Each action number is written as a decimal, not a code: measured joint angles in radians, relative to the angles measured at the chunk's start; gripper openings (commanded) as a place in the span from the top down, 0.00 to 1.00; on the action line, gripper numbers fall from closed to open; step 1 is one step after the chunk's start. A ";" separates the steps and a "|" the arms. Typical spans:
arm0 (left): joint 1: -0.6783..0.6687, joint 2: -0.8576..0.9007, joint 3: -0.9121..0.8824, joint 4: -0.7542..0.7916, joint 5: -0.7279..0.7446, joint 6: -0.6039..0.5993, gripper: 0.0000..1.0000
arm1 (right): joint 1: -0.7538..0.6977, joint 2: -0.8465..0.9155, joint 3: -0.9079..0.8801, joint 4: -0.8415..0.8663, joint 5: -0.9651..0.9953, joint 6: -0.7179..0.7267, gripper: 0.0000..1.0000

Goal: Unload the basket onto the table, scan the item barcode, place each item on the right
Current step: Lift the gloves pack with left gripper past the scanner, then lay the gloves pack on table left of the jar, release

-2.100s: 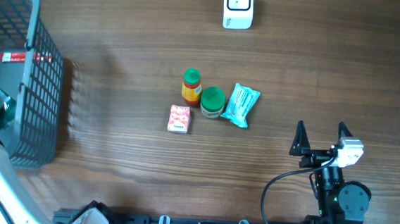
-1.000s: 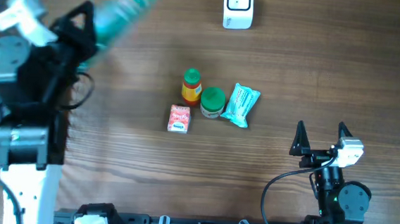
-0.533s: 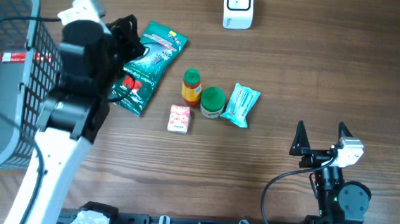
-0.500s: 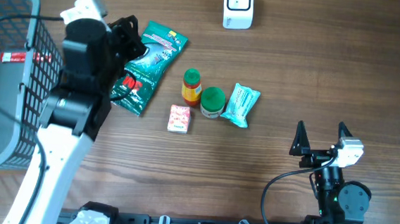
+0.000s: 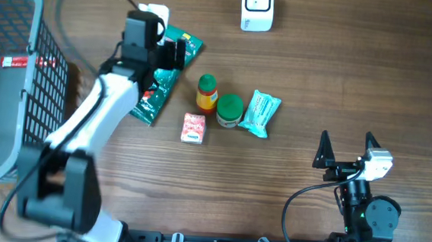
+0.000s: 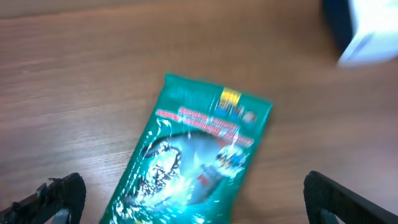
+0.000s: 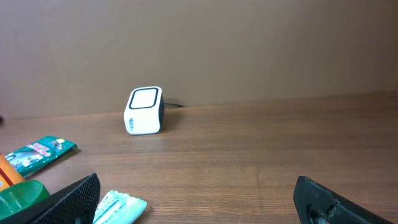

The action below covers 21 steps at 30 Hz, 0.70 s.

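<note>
A green snack packet (image 5: 151, 93) lies flat on the table, left of the other items, printed face up (image 6: 193, 155); no barcode shows. My left gripper (image 5: 171, 57) hovers well above its upper end, open (image 6: 193, 202), one finger on each side of the packet and neither touching it. The white barcode scanner (image 5: 257, 8) stands at the far edge and is seen from the right wrist too (image 7: 144, 111). Near the front right, my right gripper (image 5: 346, 149) is open and holds nothing (image 7: 199, 202).
A grey wire basket (image 5: 18, 122) stands at the far left. In the middle sit an orange bottle with a green cap (image 5: 206, 92), a green-lidded jar (image 5: 230, 110), a teal pouch (image 5: 260, 113) and a small pink box (image 5: 193, 128).
The left arm carried the green packet from the basket side to the table, laid it down and opened its jaws, letting it go. The right arm has not moved.
</note>
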 measured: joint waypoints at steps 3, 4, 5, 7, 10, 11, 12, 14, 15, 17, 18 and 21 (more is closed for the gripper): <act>0.001 0.079 0.000 0.043 -0.001 0.086 0.00 | 0.000 0.000 0.000 0.000 0.000 0.000 0.00; 0.002 0.102 0.000 0.065 0.000 0.106 0.00 | 0.000 0.000 0.000 0.000 0.000 0.000 0.00; 0.005 0.121 0.000 0.084 -0.001 0.122 0.00 | 0.000 0.000 0.000 0.000 0.000 0.000 0.00; 0.012 0.148 0.000 0.097 -0.004 0.144 0.00 | 0.000 0.000 0.000 0.000 0.000 0.000 0.00; 0.027 0.179 0.000 0.075 -0.002 0.161 0.00 | 0.000 0.000 0.000 0.000 0.000 0.000 0.00; 0.032 0.191 0.000 0.058 0.008 0.164 0.00 | 0.000 0.000 0.000 0.000 0.000 0.000 0.00; 0.037 0.204 0.000 0.042 0.017 0.167 0.00 | 0.000 0.000 0.000 0.000 0.000 0.000 0.00; 0.045 0.232 0.000 0.011 0.053 0.170 0.00 | 0.000 0.000 0.000 0.000 0.000 0.000 0.00; 0.047 0.242 0.000 0.000 0.071 0.172 0.00 | 0.000 0.000 0.000 0.000 0.000 0.000 0.00; 0.049 0.256 0.000 -0.023 0.111 0.174 0.00 | 0.000 0.000 0.000 0.000 0.000 0.000 0.00; 0.049 0.259 0.000 -0.031 0.131 0.177 0.04 | 0.000 0.000 0.000 0.000 0.000 0.000 0.00; 0.049 0.259 0.002 -0.054 0.164 0.181 0.63 | 0.000 0.000 0.000 0.000 0.000 0.000 0.00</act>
